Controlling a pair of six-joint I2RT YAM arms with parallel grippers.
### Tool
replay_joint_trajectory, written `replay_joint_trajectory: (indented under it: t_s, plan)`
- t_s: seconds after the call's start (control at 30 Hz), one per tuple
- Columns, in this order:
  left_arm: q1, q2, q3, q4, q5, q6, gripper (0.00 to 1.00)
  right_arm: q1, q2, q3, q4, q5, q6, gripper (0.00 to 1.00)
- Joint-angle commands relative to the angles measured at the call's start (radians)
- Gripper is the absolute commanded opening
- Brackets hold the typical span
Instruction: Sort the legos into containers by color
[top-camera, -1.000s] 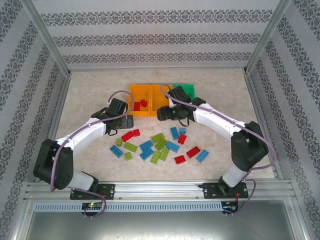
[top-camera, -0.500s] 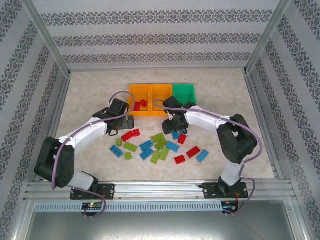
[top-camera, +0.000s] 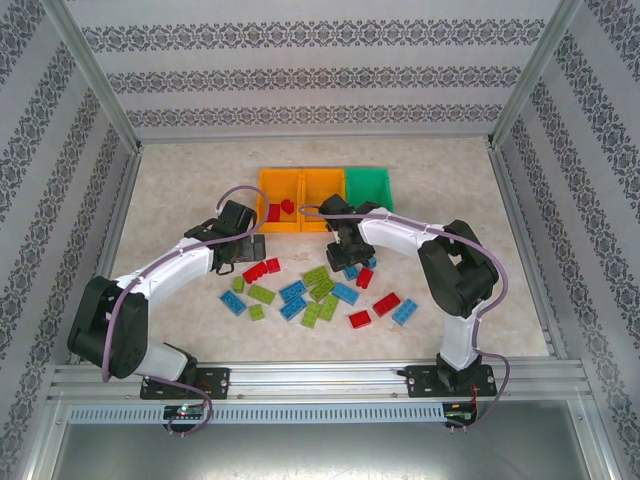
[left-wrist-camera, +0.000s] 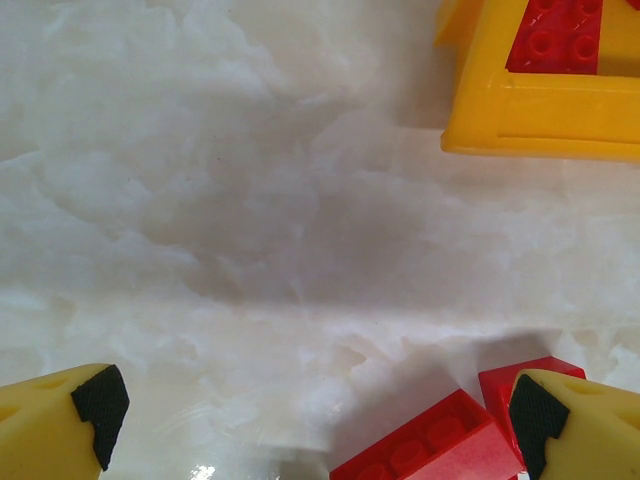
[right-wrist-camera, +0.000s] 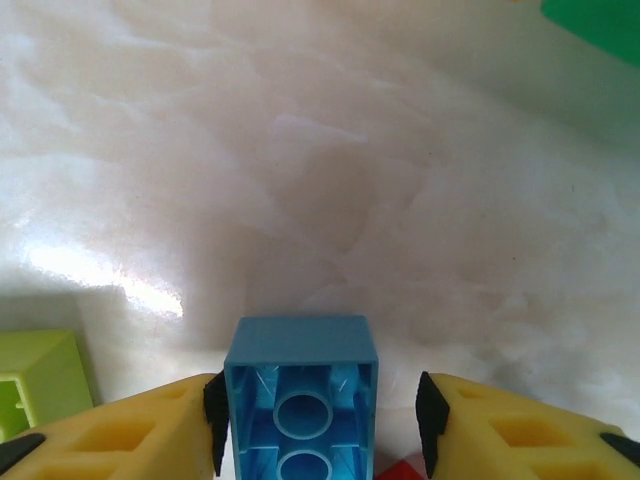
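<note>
While the left claw (left-wrist-camera: 315, 420) is hanging wide open and empty over the pale marbled tabletop (left-wrist-camera: 200, 200), just beside a pair of red studded plastic bricks (left-wrist-camera: 430, 445) and near the left-hand orange plastic bin (left-wrist-camera: 540, 110), the right claw (right-wrist-camera: 318, 420) is straddling a small blue plastic brick (right-wrist-camera: 300, 400) lying on the table with its hollow underside facing the wrist camera. Its jaws are standing partly open: one black pad (right-wrist-camera: 214, 415) is touching the brick's side, and the other (right-wrist-camera: 430, 415) is showing a gap, so nothing is gripped yet.

From above, this claw (top-camera: 347, 252) is working at the far edge of the scattered bricks, near the row of bins: two orange (top-camera: 322, 174) and one green (top-camera: 368, 185).

Because only one pad is touching, squeezing could be shoving the brick sideways on the glossy surface or twisting it out. A lime green brick (right-wrist-camera: 40, 380) is sitting close by and could be nudged. A thin pinch on smooth walls might also be dropping it short of the bins.
</note>
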Motion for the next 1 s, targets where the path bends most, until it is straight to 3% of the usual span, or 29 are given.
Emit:
replay_joint_trajectory:
  t_s: [0.0,0.13,0.37,0.5,0.63,0.77,0.97]
  plan:
    - [-0.007,-0.003,0.004,0.0,-0.028,-0.01,1.0,0.003,0.019,0.002,-0.012,-0.006,-0.012,0.49]
    - [-0.007,0.009,0.011,-0.001,-0.028,-0.009,1.0,0.006,0.035,0.022,-0.019,-0.016,-0.019,0.36]
    - [-0.007,-0.005,0.015,-0.013,-0.03,-0.001,1.0,-0.072,-0.108,-0.031,0.108,-0.1,0.055,0.26]
    - [-0.01,-0.02,0.009,-0.006,-0.019,0.016,1.0,-0.16,-0.214,-0.075,0.223,-0.171,0.101,0.26]
    - [-0.022,-0.028,0.001,0.017,0.0,0.03,1.0,-0.229,-0.258,-0.063,0.258,-0.112,0.098,0.28]
    - [-0.057,-0.031,0.002,0.051,0.047,0.081,1.0,-0.301,-0.2,-0.008,0.258,-0.074,0.111,0.28]
    - [-0.157,-0.008,0.032,0.07,0.069,0.201,1.0,-0.317,-0.053,0.148,0.212,-0.009,0.119,0.31]
